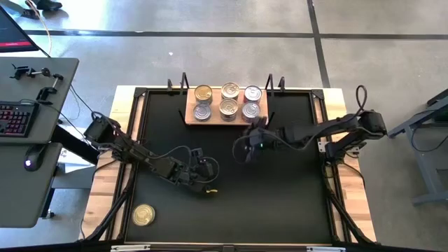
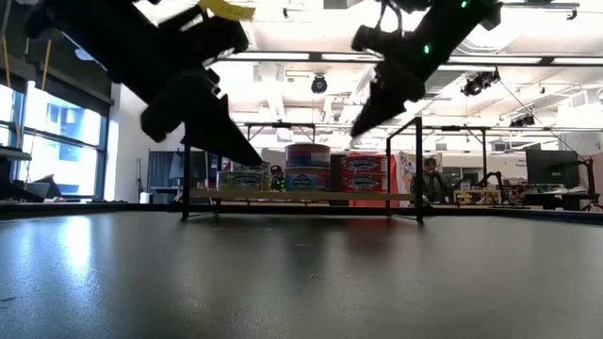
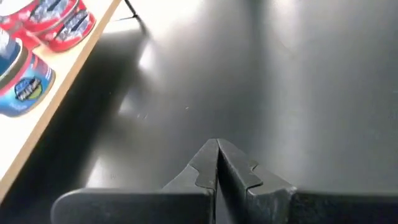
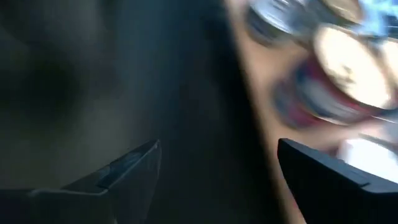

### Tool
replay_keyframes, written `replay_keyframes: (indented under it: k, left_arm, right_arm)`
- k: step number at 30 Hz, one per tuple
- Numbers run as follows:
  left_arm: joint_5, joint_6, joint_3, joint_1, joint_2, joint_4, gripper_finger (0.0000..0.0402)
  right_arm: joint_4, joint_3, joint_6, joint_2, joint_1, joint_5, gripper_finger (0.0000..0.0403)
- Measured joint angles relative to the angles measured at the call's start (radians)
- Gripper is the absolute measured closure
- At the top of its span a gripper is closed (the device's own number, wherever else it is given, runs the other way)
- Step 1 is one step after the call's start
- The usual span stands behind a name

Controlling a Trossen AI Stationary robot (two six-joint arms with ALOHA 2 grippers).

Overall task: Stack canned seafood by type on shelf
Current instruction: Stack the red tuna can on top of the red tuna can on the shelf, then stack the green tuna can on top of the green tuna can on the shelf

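Six cans (image 1: 228, 101) sit in two rows on the shelf (image 1: 190, 117) at the table's far edge; one gold can (image 1: 144, 215) lies alone near the front left corner. Right gripper (image 1: 246, 150) hovers just before the shelf, fingers wide apart, empty. Left gripper (image 1: 210, 168) mid-table, fingers pressed together, empty.

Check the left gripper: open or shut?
Shut. In the left wrist view the left gripper has its two fingers pressed together with nothing between them, over bare black table beside the shelf.

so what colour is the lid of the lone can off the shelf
Gold, best seen in the high view.
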Motion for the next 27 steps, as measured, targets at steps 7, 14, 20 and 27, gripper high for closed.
replay_keyframes:
  k: [7,14,20,27]
  left_arm:
    - [0.001,0.085,0.075,-0.117,-0.116,-0.220,0.0401]
    - [0.238,-0.312,0.151,-0.260,-0.251,-0.559,0.0401]
    - [0.543,-1.001,0.152,-0.431,-0.248,-0.746,0.0401]
    - [0.611,-1.584,0.152,-0.689,-0.165,-0.775,0.0401]
  right_arm:
    - [0.281,0.000,0.081,0.130,0.210,-0.033,0.0089]
    - [0.568,0.000,0.045,0.318,0.338,0.020,0.0089]
    - [0.618,0.000,-0.013,0.372,0.400,0.268,0.0089]
    - [0.612,0.000,-0.099,0.372,0.404,0.458,0.0089]
